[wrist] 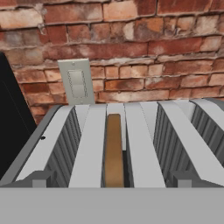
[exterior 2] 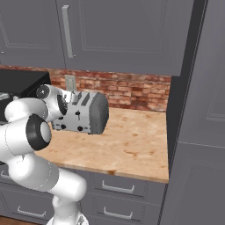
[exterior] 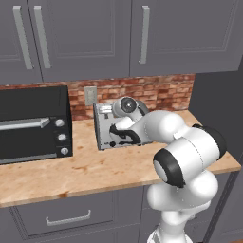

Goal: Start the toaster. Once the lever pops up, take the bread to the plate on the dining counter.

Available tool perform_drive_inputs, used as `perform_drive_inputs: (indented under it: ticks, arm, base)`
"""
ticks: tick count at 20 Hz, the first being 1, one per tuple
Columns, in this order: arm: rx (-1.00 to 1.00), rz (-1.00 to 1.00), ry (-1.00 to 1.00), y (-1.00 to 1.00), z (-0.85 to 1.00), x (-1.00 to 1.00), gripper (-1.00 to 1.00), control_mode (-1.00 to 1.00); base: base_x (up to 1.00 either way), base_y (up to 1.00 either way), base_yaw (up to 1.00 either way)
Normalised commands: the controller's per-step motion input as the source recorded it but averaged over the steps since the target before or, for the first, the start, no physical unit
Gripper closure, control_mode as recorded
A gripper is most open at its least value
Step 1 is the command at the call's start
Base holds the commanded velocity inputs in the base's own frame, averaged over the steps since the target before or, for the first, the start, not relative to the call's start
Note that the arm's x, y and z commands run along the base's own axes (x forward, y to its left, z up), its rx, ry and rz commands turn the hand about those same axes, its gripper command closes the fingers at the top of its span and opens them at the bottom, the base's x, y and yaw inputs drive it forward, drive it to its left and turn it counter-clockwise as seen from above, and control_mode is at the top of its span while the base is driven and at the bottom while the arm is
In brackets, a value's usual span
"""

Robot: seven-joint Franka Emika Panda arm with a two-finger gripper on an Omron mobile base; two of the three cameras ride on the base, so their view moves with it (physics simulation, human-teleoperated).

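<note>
The silver-grey toaster (exterior 2: 90, 112) stands on the narrow wood counter against the brick wall, and my arm covers part of its front (exterior: 105, 127). In the hand view I look down over its slotted top (wrist: 142, 148). The brown bread (wrist: 113, 151) stands on edge in the second slot from the left. My gripper (wrist: 111, 179) hovers just in front of and above the toaster, open, its grey fingertips (wrist: 41, 178) wide apart with nothing between them. The plate and the dining counter are out of view.
A black toaster oven (exterior: 33, 124) sits left of the toaster. A wall outlet (wrist: 77, 82) is on the brick behind it. Bare counter (exterior 2: 132, 140) extends right to a tall grey cabinet (exterior 2: 197, 132). Upper cabinets (exterior: 95, 33) hang overhead.
</note>
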Motion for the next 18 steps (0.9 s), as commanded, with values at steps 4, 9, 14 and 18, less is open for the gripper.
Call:
perform_drive_inputs:
  ticks: [4,9,14,18]
  arm:
    - [0.0,0.0,0.0,0.0,0.0,0.0,-1.0,-1.0]
    - [0.0,0.0,0.0,0.0,0.0,0.0,-1.0,-1.0]
    - [0.0,0.0,0.0,0.0,0.0,0.0,-1.0,-1.0]
    - [0.0,0.0,0.0,0.0,0.0,0.0,-1.0,-1.0]
  base:
    - [0.0,0.0,0.0]
    - [0.0,0.0,0.0]
    - [0.0,0.0,0.0]
    - [0.0,0.0,0.0]
